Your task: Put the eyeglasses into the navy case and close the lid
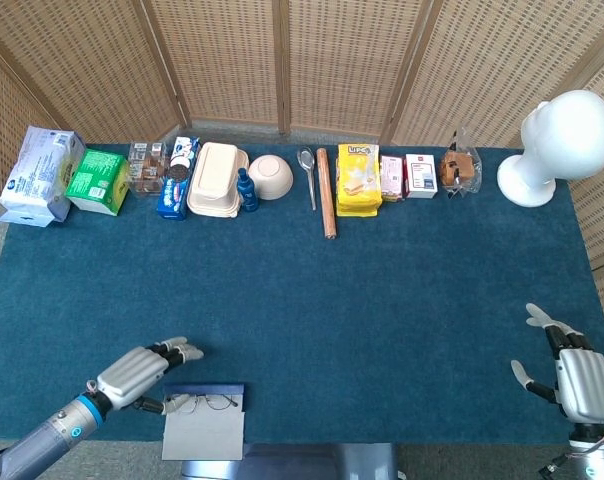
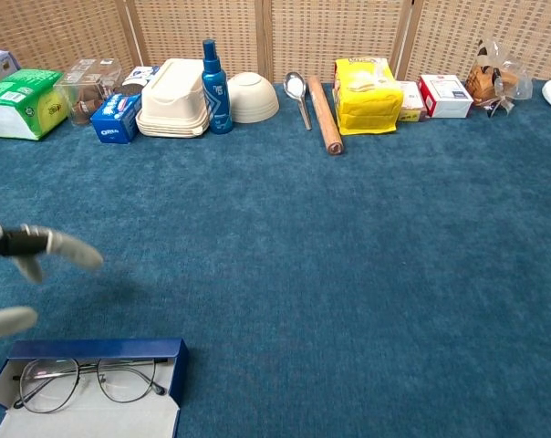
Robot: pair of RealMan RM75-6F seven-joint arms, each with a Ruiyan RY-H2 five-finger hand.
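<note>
The navy case (image 2: 88, 350) is seen at the near left table edge, long axis lying left to right, lid open, with the eyeglasses (image 2: 88, 380) laid inside. The left hand (image 1: 142, 369), empty with fingers spread, is held at about ten o'clock from it; the right hand (image 1: 567, 370), likewise empty and spread, is kept well apart.

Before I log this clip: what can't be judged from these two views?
- Left hand: chest view, blurred and cut by the left edge.
- Right hand: head view only; chest view misses it.
- Navy case lid: cut by the bottom edge in the chest view.
- Eyeglasses: tiny in the head view.
</note>
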